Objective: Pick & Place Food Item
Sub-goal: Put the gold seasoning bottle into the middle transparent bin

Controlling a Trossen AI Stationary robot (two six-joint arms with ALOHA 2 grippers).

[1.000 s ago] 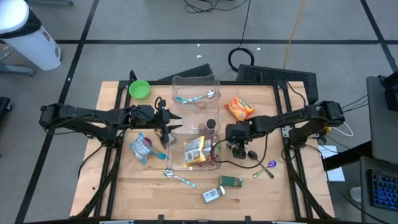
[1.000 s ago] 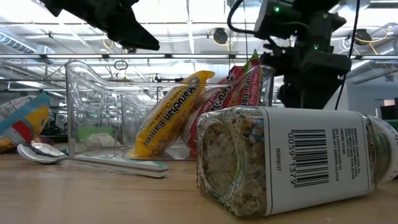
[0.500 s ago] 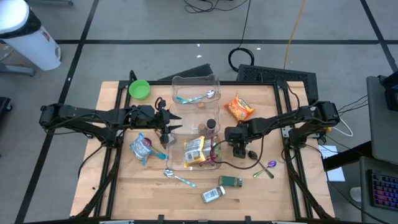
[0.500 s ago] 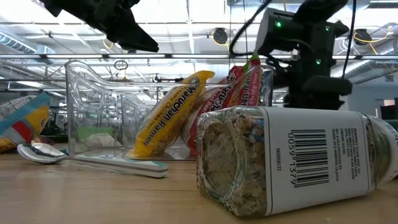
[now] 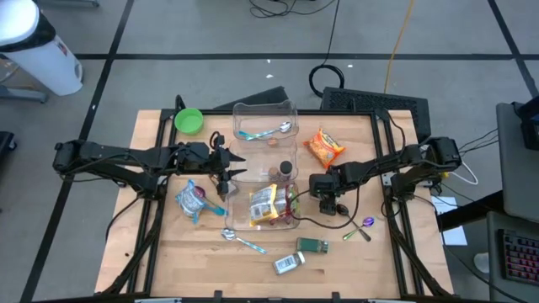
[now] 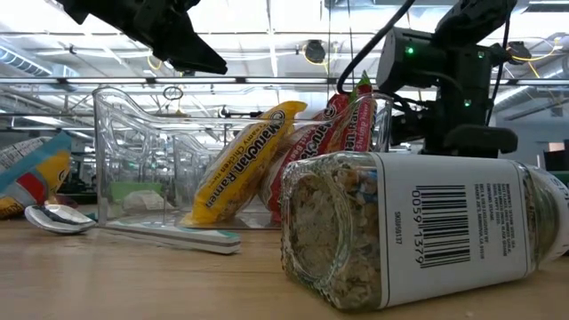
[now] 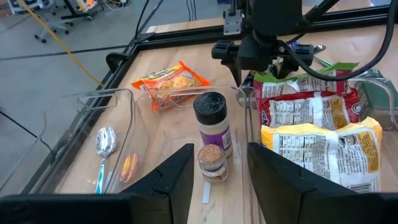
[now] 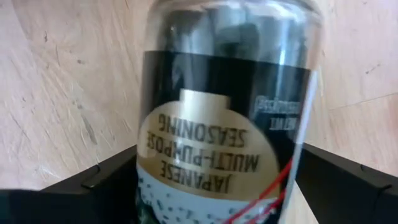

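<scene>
High view, items listed left to right:

- Bowl [image 5: 189, 120], green, far left corner of table; not involved
- Snack pack [image 5: 192, 200], flat on wood just beside left arm
- Left gripper [image 5: 226, 174]: waiting between far bin [image 5: 238, 108] and near bin [image 5: 261, 227]; fingers apart, nothing between them
- Near bin: clear, holding ramen packs [image 5: 266, 205] on edge, red pack alongside; judged the drop point
- Right gripper [image 5: 327, 197]: low over bare wood just right of near bin; jaws spread wide, one on each side of seasoning bottle [image 8: 230, 124]; no squeeze evident, so read as released, not yet grasping
- Seasoning bottle: lying on its side on table, black label with gold oval, filling right wrist view; hidden under gripper from above
- Orange pack [image 5: 323, 146], beyond right gripper, well clear

Step in hand, as judged: grasp of the bottle

Handling notes:
- Centre jaws on the label band, not the narrowing neck
- Settle low enough to take the round body at its widest line, else likely to roll or squirt out
- Close slowly and evenly; smooth glossy wall, likely slippery
- Lift straight up before swinging towards near bin, clearing its rim and the upright packs
- Mind the right arm's own cable, looping through the air above the table and near bin
</scene>
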